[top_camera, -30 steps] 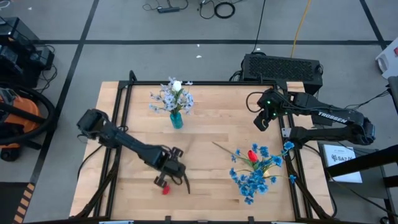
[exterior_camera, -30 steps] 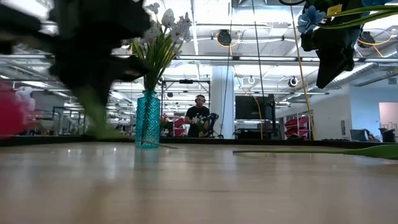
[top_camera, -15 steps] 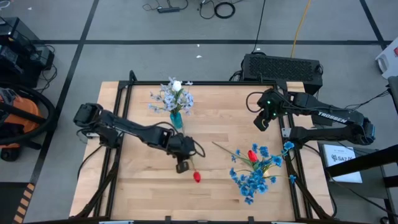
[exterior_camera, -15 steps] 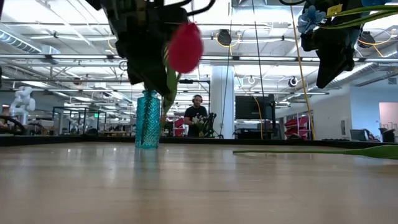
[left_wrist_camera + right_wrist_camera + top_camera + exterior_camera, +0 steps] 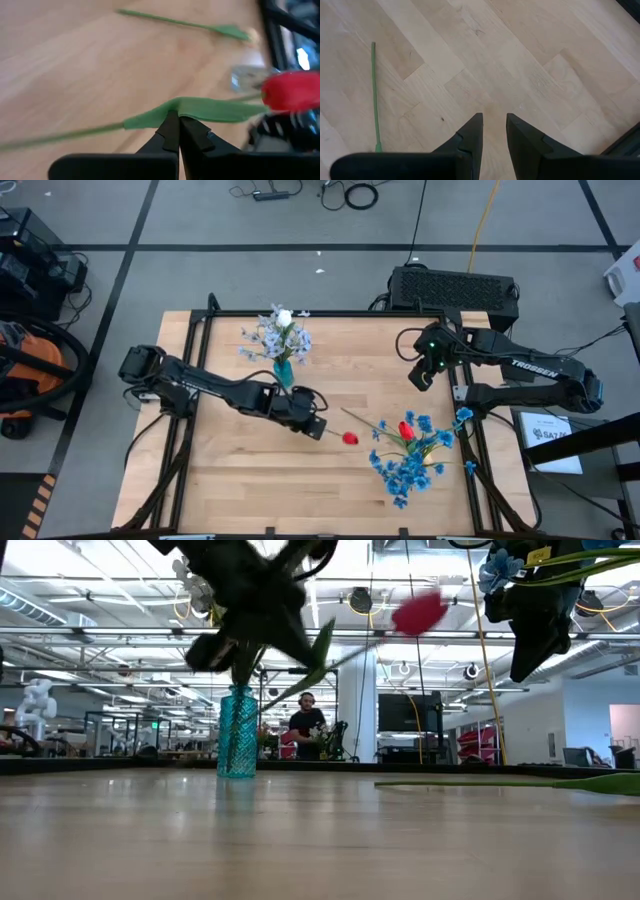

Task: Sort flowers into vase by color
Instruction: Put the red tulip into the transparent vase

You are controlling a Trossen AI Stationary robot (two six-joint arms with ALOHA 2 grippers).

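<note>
My left gripper (image 5: 314,426) hovers over the table's middle, just near of the teal vase (image 5: 284,372), shut on a red tulip (image 5: 350,438) whose head points toward the flower pile. The vase stands upright with pale blue-white sprays and a white bud (image 5: 284,318) in it. A pile of bright blue sprays (image 5: 408,465) with another red tulip (image 5: 406,430) lies on the table's right half. My right gripper (image 5: 422,378) waits open above the far right of the table, touching nothing. My left gripper pinches the red tulip between its two fingers (image 5: 170,131), on the green stem where a leaf (image 5: 197,107) joins it. The stem lies across the fingers. The tulip is lifted clear, about level, with its red head (image 5: 292,90) out to one side.
A black frame rail (image 5: 196,350) runs around the wooden tabletop. A long green stem (image 5: 375,95) from the pile lies on the wood below my right gripper. Bare wood shows on the near left (image 5: 230,480). A person (image 5: 306,730) stands far off in the room.
My left gripper has risen from the near left of the table and moved right and toward the far edge, to beside the vase. The red tulip came up with it, lifted clear, and swung from head toward the near edge to head toward the right.
</note>
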